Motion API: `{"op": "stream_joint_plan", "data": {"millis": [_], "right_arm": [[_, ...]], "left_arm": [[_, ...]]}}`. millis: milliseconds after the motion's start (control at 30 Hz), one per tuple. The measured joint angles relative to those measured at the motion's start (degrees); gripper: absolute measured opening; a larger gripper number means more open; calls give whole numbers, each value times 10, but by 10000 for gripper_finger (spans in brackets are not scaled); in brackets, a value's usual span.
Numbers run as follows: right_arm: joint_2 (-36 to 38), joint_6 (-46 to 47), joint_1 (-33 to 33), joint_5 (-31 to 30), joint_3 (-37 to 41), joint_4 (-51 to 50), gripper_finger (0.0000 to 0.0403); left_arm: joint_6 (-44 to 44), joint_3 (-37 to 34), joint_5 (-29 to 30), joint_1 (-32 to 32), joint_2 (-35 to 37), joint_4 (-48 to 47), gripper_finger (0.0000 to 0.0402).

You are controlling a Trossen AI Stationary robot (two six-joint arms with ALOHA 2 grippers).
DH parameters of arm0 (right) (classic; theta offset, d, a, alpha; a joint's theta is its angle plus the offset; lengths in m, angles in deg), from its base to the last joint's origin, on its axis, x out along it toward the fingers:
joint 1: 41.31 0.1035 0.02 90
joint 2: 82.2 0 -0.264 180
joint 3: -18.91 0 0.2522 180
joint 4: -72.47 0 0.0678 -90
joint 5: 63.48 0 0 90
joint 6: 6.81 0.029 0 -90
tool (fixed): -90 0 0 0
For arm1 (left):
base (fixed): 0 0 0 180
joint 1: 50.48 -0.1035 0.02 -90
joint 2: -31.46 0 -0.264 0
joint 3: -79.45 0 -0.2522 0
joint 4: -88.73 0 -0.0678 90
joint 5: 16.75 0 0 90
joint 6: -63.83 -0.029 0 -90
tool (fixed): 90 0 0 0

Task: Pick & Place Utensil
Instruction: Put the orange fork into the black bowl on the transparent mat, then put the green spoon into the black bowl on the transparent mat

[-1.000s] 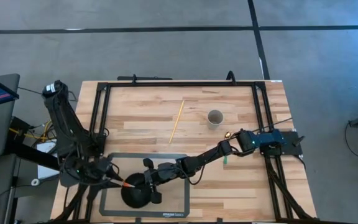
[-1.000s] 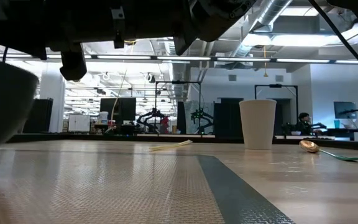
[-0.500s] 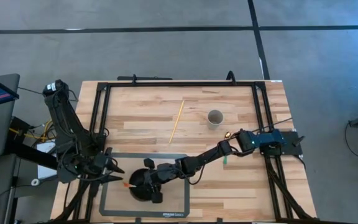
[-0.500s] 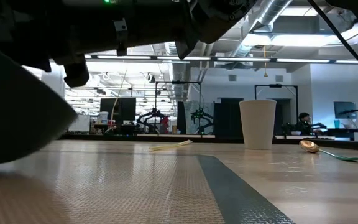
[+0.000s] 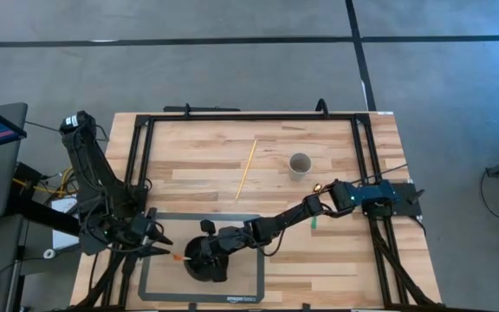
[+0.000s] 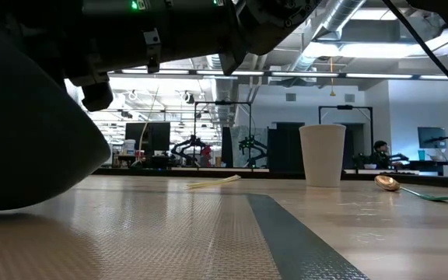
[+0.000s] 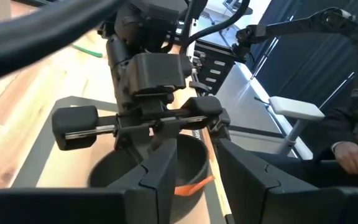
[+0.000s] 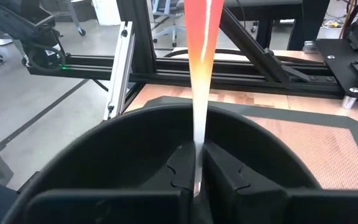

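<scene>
High: right gripper (image 5: 204, 256) sits over the black bowl (image 5: 199, 269) at 7 o'clock on the table, orange utensil (image 5: 178, 256) poking out toward 9. Left gripper (image 5: 150, 243) waits just beside, fingers apart.

Low: only the bowl wall (image 6: 29, 148) close up; cup (image 6: 323, 155) and spoon (image 6: 399, 187) at 3 o'clock, untouched.

Left wrist: utensil tip (image 7: 191, 185) inside the bowl.

Right wrist: fingers clamped on the utensil (image 8: 201, 56). Placement looks nearly done; release left.
</scene>
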Motion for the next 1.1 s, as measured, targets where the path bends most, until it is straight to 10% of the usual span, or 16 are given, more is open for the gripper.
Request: {"op": "stream_joint_plan", "data": {"millis": [1100], "right_arm": [[0,0,0,14,1,-7,72]], "left_arm": [[-9,0,1,0,0,0,117]]}}
